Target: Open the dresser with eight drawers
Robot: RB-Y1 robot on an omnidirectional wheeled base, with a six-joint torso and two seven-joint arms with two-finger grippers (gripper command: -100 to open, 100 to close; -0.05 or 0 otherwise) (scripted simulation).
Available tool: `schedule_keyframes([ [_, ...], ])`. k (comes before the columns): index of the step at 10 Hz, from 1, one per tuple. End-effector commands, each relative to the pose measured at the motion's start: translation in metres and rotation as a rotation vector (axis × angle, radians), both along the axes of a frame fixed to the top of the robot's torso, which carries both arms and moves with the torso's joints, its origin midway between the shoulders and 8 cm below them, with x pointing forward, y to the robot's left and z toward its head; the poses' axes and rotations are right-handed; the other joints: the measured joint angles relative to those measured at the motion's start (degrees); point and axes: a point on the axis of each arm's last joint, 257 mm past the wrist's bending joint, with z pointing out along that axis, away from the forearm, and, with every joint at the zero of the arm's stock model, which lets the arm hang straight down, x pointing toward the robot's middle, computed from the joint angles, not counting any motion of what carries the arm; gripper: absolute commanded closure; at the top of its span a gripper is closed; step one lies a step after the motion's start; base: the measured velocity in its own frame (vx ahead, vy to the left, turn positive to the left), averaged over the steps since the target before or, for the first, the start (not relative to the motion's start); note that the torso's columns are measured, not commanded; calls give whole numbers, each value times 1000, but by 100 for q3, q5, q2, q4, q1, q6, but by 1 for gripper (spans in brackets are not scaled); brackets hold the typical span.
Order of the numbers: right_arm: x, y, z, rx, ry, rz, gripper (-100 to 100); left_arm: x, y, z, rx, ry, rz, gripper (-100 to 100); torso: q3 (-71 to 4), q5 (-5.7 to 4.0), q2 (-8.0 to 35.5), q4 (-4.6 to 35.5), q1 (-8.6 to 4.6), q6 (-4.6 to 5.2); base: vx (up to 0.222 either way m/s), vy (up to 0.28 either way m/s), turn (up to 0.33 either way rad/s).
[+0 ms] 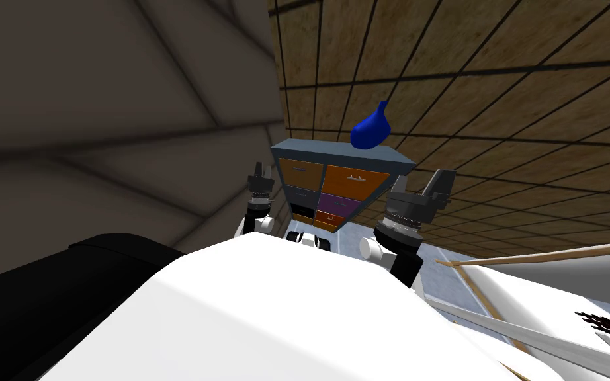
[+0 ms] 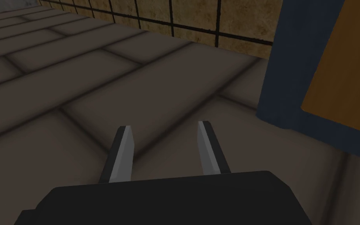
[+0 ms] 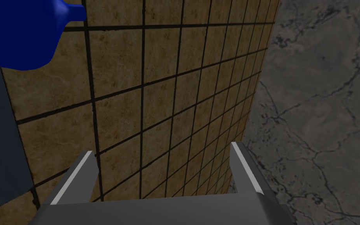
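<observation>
The dresser stands straight ahead against the tiled wall. It has a dark blue-grey frame and orange, grey and purple drawer fronts with small handles, all flush. My left gripper hangs beside the dresser's left edge. In the left wrist view its fingers stand partly apart with nothing between them, and the dresser's blue frame and an orange drawer front lie off to one side. My right gripper is raised by the dresser's right side and is open, holding nothing.
A blue vase sits on the dresser top, also near the right hand. A brown tiled wall is behind, and a dark panelled wall is on the left. A black object lies low left, and white furniture with a wooden edge low right.
</observation>
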Motion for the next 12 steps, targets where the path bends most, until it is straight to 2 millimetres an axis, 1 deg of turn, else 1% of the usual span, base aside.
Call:
schedule_keyframes([
  [1,0,0,0,0,0,0,0,5,-4,-11,36,24,-17,-100,-846,0,423,423,0,0,10,-6,-10],
  [2,0,0,0,0,1,0,0,8,-5,-17,49,38,-22,-100,-1241,0,615,612,0,0,9,-12,-12],
  [3,0,0,0,0,1,0,0,12,-6,-24,59,52,-27,-100,-1353,0,668,668,-1,0,9,-14,-9],
  [12,0,0,0,0,1,0,0,43,-3,-97,84,194,-32,-100,-1384,0,690,691,0,0,11,-14,-12],
])
